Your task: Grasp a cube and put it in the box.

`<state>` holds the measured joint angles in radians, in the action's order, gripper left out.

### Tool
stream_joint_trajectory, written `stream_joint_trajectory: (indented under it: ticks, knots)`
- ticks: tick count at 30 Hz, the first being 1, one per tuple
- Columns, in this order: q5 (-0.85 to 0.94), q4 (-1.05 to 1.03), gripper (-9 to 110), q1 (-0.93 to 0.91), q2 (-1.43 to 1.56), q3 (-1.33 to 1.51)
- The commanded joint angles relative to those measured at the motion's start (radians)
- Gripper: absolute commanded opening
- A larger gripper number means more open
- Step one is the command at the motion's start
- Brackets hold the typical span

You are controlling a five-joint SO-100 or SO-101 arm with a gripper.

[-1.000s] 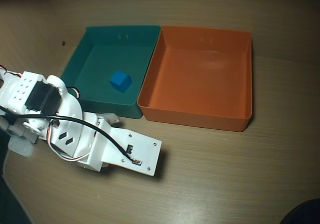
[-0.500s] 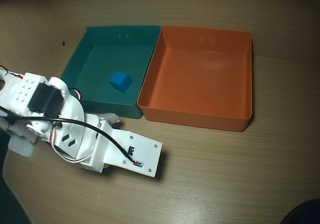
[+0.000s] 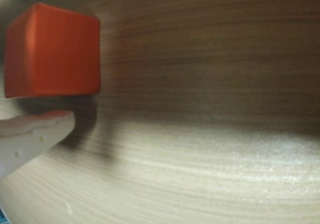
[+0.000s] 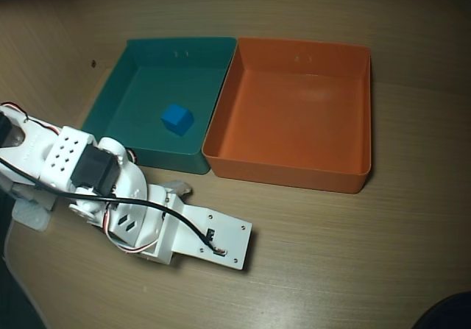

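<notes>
The claw is open; the wrist view shows only one pale fingertip (image 3: 37,129) entering from the lower left edge, and in the overhead view the white arm (image 4: 132,211) covers the jaws.

Wooden table (image 4: 353,255): carries all items. The arm lies low across its left part in the overhead view, reaching toward the lower centre.

Box (image 4: 294,163): orange tray, right of centre in the overhead view, interior bare.

Teal tray (image 4: 140,71): touching the box's left wall, side by side with it.

Blue cube (image 4: 177,118): resting on the teal tray's floor.

Cube (image 3: 52,51): orange, standing on the table at the upper left of the wrist view, just above the visible fingertip. A narrow shadowed gap appears between them; contact cannot be confirmed. In the overhead view the cube is hidden.
</notes>
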<state>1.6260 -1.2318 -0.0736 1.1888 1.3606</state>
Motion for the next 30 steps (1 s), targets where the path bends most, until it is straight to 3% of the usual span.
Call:
stream_joint_trajectory:
  ticks: [1, 17, 30]
  knots:
    - [0.006, -0.023, 42, -0.003, 0.023, -0.037]
    - [0.005, -0.054, 40, -0.003, 0.023, -0.037]
    - [-0.012, -0.060, -7, -0.003, 0.021, -0.037]
